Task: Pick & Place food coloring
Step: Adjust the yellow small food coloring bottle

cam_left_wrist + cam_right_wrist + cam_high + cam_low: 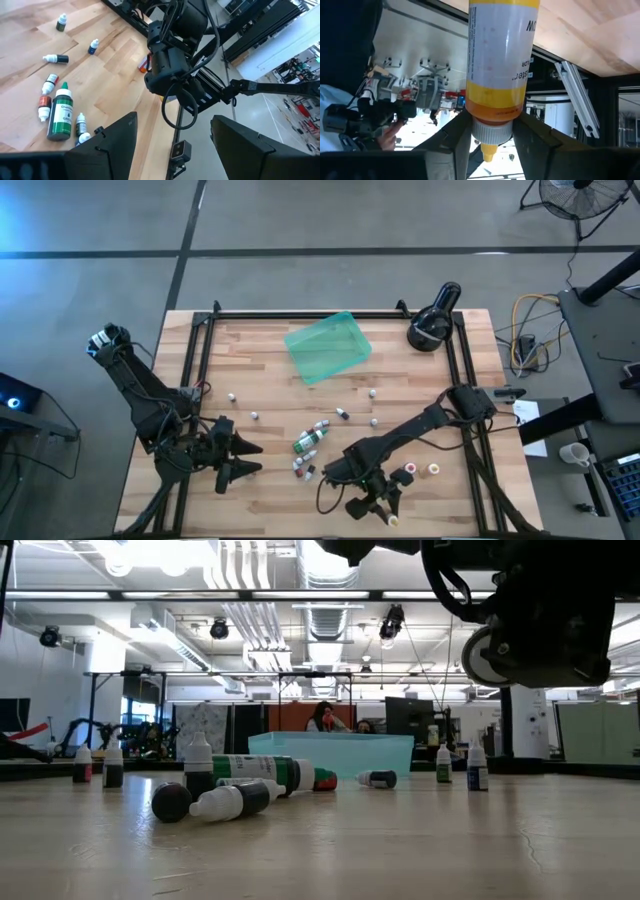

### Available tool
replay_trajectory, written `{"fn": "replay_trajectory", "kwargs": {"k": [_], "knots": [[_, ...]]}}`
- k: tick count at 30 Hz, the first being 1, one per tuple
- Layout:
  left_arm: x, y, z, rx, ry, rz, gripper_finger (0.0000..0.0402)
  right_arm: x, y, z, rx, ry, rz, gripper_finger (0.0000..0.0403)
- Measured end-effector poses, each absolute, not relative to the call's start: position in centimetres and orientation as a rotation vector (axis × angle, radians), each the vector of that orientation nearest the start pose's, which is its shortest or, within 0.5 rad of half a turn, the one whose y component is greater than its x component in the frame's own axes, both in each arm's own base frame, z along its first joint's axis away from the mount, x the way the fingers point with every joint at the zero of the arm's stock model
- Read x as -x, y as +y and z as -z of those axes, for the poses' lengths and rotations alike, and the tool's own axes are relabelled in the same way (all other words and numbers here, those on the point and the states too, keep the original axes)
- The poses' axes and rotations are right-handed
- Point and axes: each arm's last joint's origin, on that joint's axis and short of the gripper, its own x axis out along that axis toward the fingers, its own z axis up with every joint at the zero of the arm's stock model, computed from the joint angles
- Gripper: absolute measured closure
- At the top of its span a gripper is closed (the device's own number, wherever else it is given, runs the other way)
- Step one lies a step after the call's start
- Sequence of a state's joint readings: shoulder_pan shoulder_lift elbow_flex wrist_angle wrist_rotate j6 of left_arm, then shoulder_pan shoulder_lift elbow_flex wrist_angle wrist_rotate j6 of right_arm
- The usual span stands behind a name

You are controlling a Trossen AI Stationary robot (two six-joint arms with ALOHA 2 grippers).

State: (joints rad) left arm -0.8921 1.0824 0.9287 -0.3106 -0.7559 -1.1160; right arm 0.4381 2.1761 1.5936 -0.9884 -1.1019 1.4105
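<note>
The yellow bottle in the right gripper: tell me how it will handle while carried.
The yellow bottle looks smooth and round, so it may slip or twist. The right gripper pinches only the narrow white collar beside the cap, so the long body could swing. It is probably light, being small plastic, so a gentle squeeze should do.

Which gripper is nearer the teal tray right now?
Left, narrowly. The left gripper waits open at the table's near-left, diagonally across from the teal tray at the far centre. The right gripper, holding a yellow bottle, sits farther out at the front edge.
</note>
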Motion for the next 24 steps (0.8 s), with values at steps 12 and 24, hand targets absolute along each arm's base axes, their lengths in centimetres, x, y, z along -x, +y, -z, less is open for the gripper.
{"fn": "replay_trajectory", "kwargs": {"k": [12,24], "knots": [[-15.79,-16.41,-31.85,0.756,0.347,-0.053,0.0177,-35.87,19.66,-15.52,-1.384,2.267,0.160,0.0271],[-15.78,-16.39,-31.83,0.754,0.349,-0.055,0.0177,-35.92,19.65,-15.46,-1.368,2.248,0.162,0.0271]]}}
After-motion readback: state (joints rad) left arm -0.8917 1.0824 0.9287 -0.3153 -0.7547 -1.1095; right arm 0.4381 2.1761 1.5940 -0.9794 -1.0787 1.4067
